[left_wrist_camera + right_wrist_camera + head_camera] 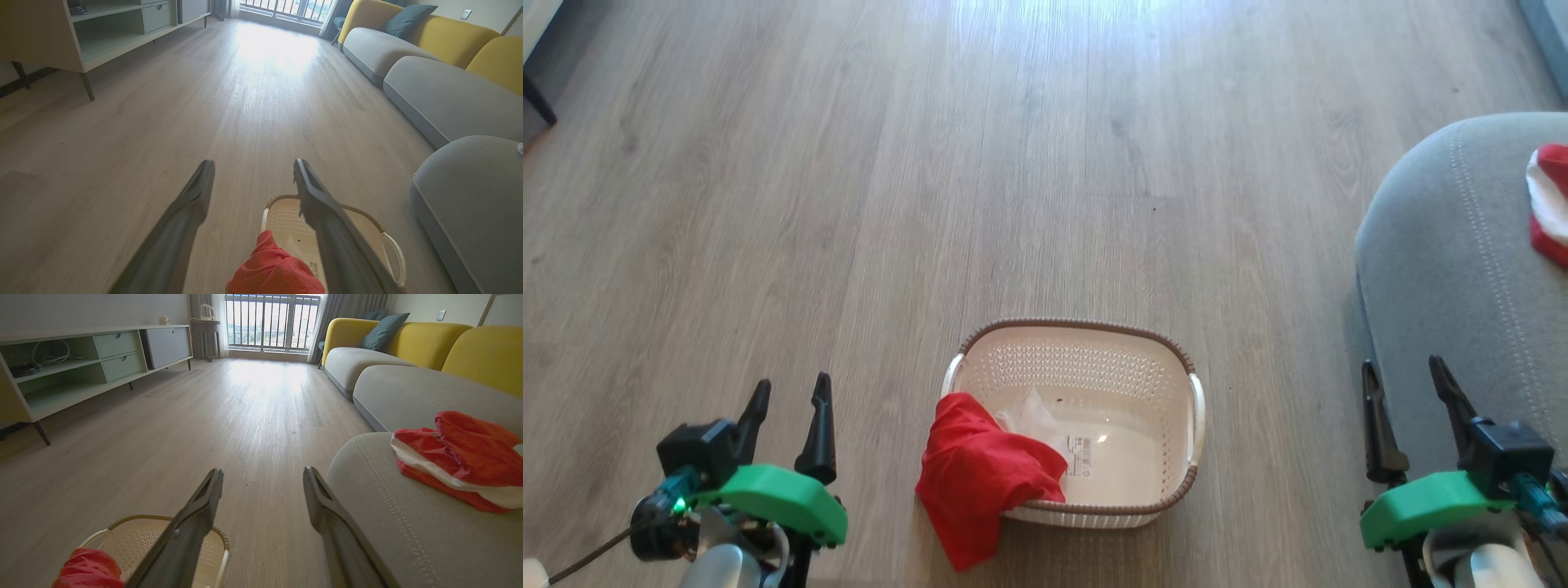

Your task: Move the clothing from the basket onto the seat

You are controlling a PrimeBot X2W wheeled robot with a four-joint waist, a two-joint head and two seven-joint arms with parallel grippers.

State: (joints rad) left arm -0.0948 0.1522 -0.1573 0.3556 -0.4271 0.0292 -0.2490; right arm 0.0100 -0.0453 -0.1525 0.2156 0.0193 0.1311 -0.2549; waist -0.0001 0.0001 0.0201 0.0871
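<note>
Two pincers: the left pincer (pixel 792 384) and the right pincer (pixel 1402 365) both have their fingers spread wide. They pinch nothing.
Left side: the left pincer hangs over the bare floor (pixel 849 204), well apart from the clothes.
Right side: the right pincer hangs by the near edge of the seat (pixel 1445 269).
On the floor: the basket (pixel 1086 359) stands between the two pincers. It is near the seat's round edge but not touching it.
Over the rim: a red cloth (pixel 980 474) hangs over the basket's near left corner. Part of it is inside and part droops outside, down toward the floor.
Inside: a thin white piece (pixel 1029 416) lies by the basket's left wall, touching the red cloth.
Sticker: a white label (pixel 1080 456) with black bars sits on the basket's bottom. Its print is too small to read.
On the seat: red and white clothes (pixel 461 461) lie in a heap on top, back from the stitched edge.
Writing: a small dark mark shows on the heap, but I cannot read it.
</note>
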